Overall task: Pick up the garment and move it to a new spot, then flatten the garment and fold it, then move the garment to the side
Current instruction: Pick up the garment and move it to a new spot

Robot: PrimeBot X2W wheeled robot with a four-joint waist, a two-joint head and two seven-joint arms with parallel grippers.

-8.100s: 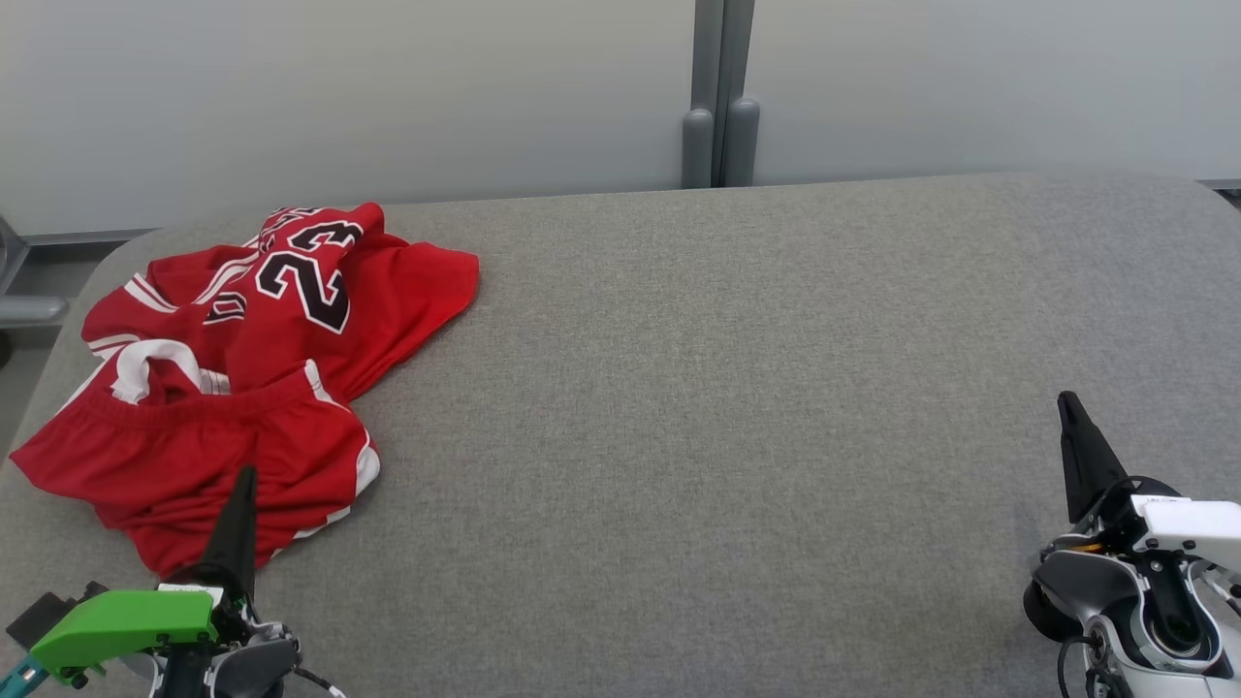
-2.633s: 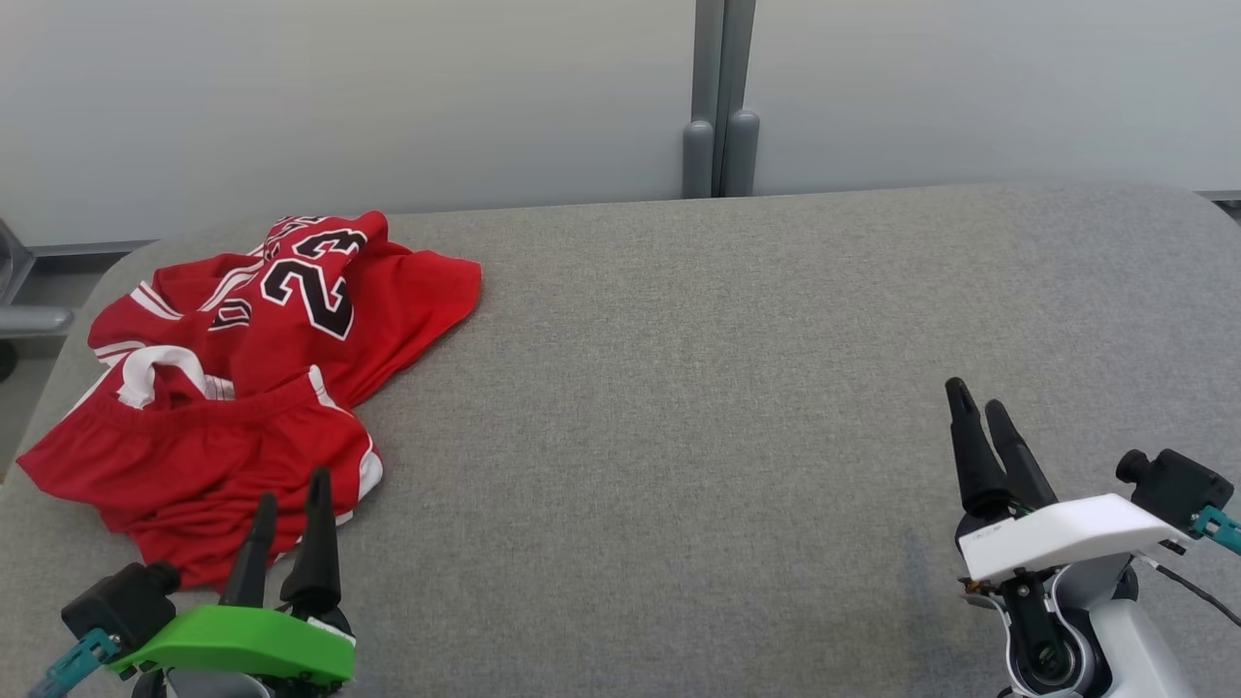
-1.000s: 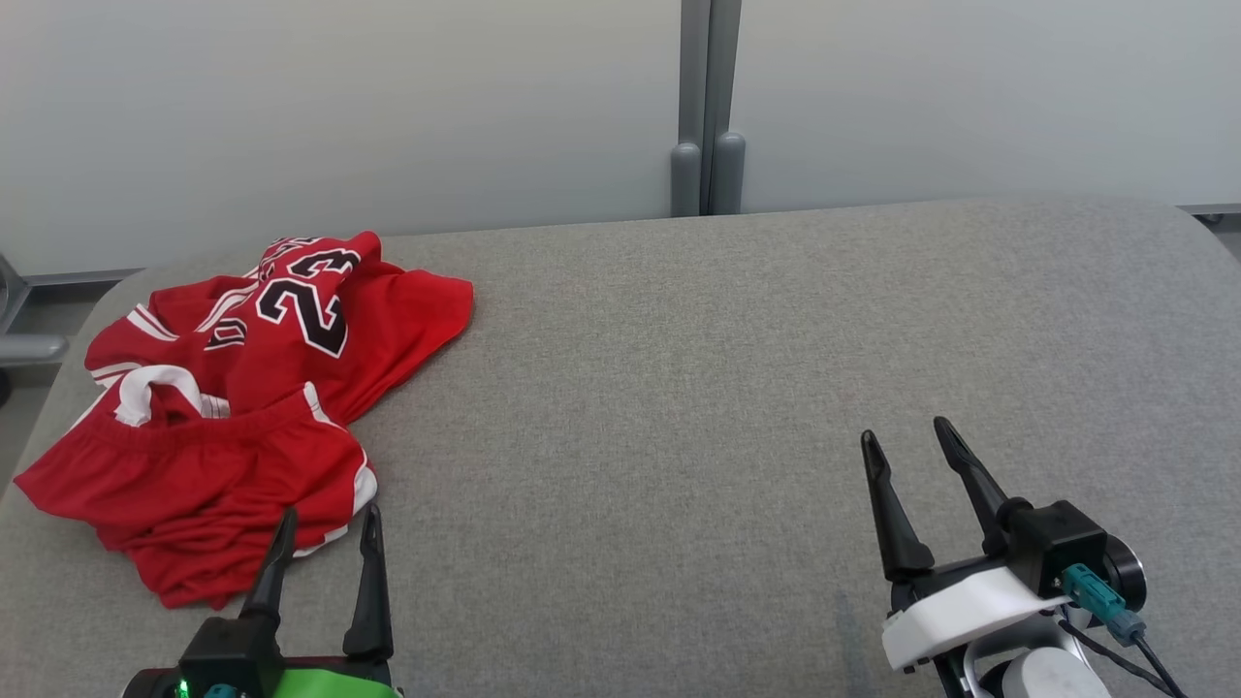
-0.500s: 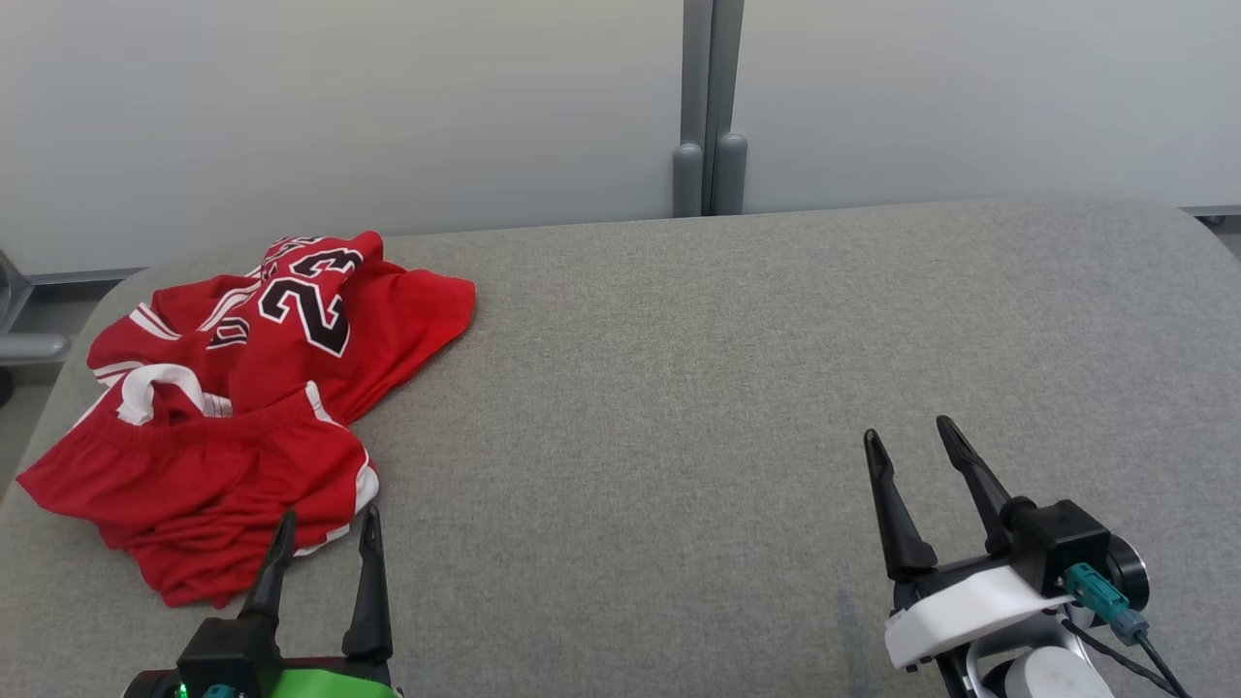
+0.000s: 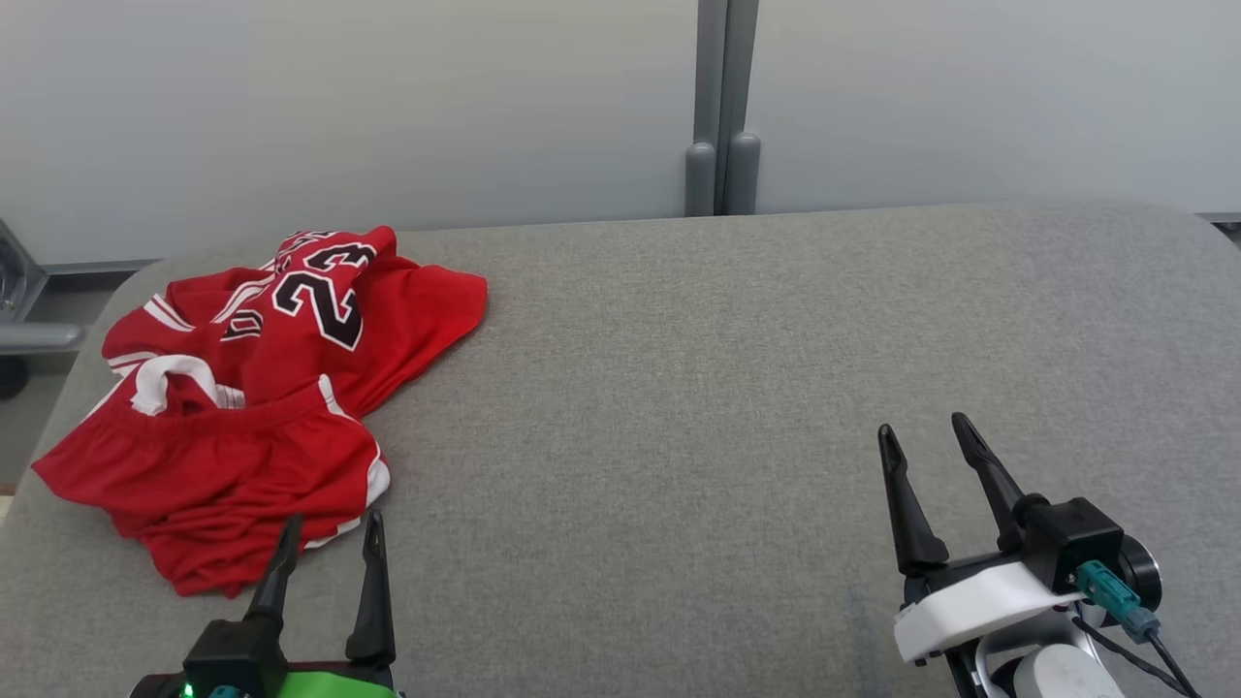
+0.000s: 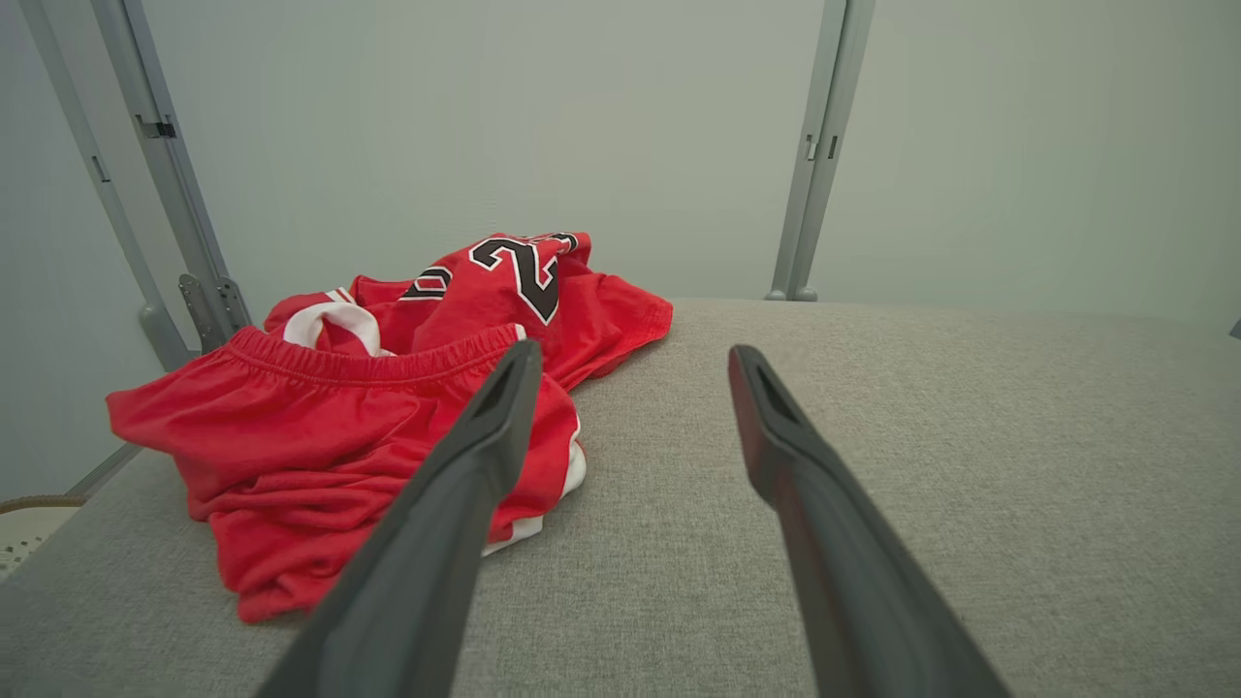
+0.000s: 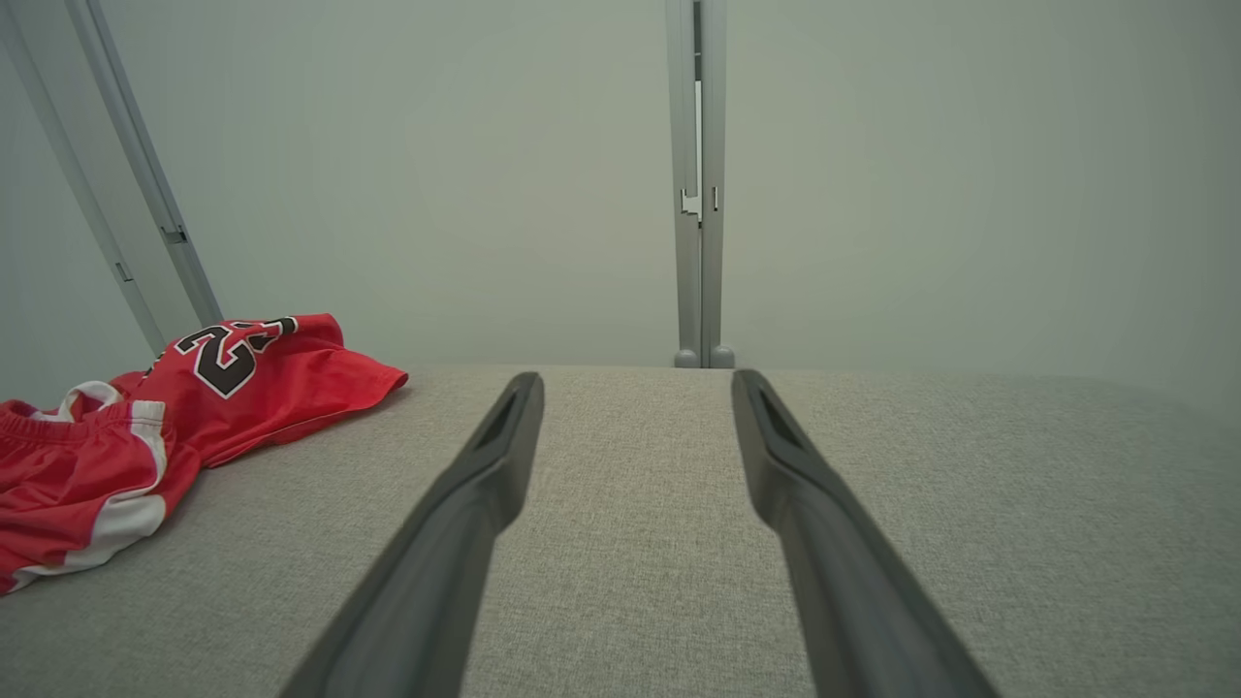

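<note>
**Jersey lies ahead-left of the left fingers; the left arm is far nearer**

Head view: the crumpled red number-23 jersey (image 5: pixel 262 407) sits at the far left of the grey desk (image 5: pixel 679 388), close to its left edge. The heap's long axis runs from the near-left hem up and away to the number at the far end. Your left gripper (image 5: pixel 334 519) has its fingers spread wide and holding nothing. Their tips are just at the jersey's near hem, one tip against red cloth and the other over bare desk. The right gripper (image 5: pixel 922 424) is also wide open and empty, well apart from the cloth, with bare desk between them.

Left wrist view: between the spread fingers (image 6: pixel 635 350) you see mostly desk. The jersey (image 6: pixel 339 436) lies ahead and left, behind the left-hand finger.

Right wrist view: the open fingers (image 7: pixel 635 376) point at bare desk and the far wall. The jersey (image 7: pixel 262 383) is far off to the left.

My judgement is that you should lead with the left arm, shifting it left and forward so the hem falls between its fingers.
</note>
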